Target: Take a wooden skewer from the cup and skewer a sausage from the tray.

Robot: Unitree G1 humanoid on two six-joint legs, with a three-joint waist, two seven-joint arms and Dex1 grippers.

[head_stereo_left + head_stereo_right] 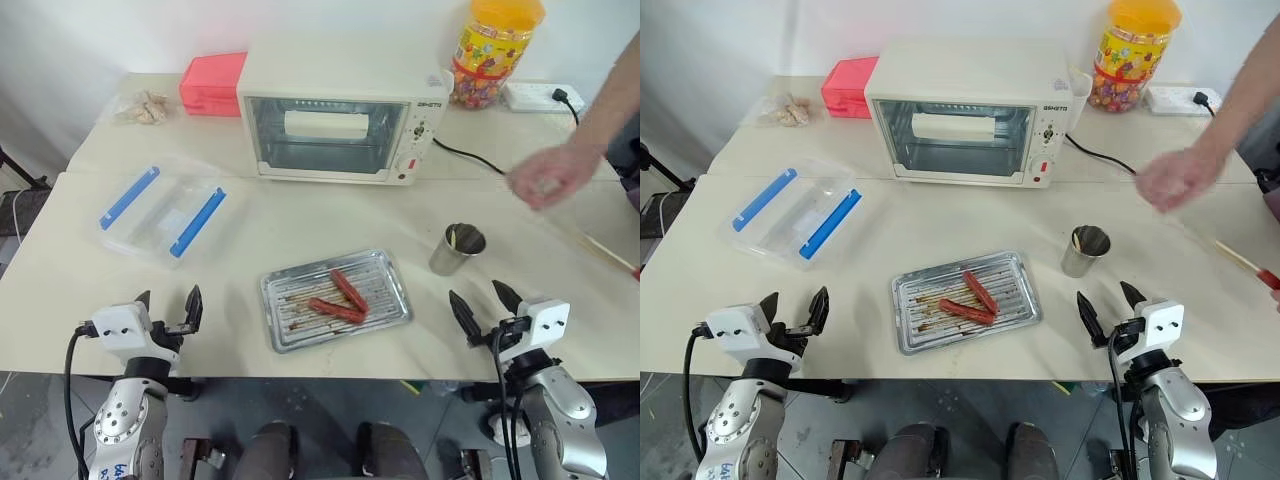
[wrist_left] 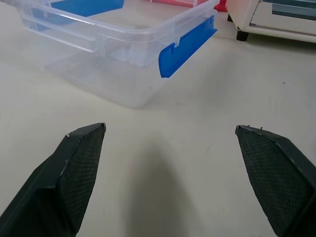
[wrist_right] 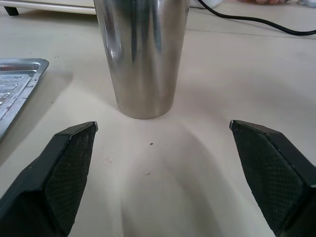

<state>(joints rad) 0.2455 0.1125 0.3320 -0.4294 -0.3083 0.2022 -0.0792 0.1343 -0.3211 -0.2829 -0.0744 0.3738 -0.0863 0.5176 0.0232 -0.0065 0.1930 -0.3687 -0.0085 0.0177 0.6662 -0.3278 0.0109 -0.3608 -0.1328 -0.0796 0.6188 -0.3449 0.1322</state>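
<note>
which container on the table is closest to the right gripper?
The small shiny steel cup, straight ahead of the open right gripper. The ribbed silver baking tray lies off to its left; the clear blue-clipped plastic box sits across the table.

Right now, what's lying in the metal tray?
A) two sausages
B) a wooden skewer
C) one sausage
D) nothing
A: two sausages lie side by side on the ribbed bottom of the tray, which sits between the two open grippers, with the steel cup standing apart to its right.

Two sausages lie in the tray, the cup upright just beside it.
</note>
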